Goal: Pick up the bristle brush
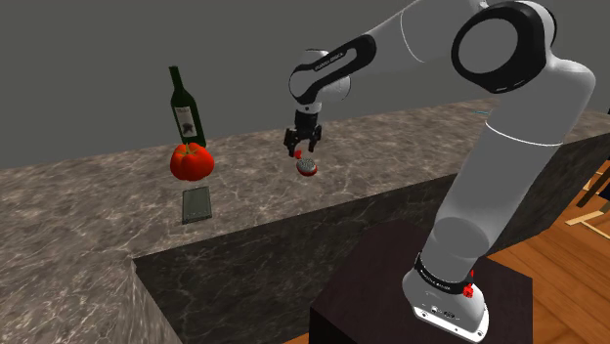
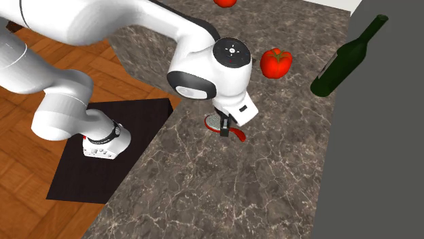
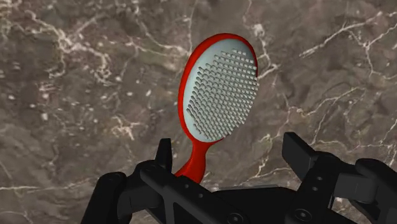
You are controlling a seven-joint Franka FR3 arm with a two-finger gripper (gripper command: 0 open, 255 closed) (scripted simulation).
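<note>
White arm [image 1: 518,166], black hand [image 1: 305,151], perhaps lettering [image 1: 330,61]
</note>
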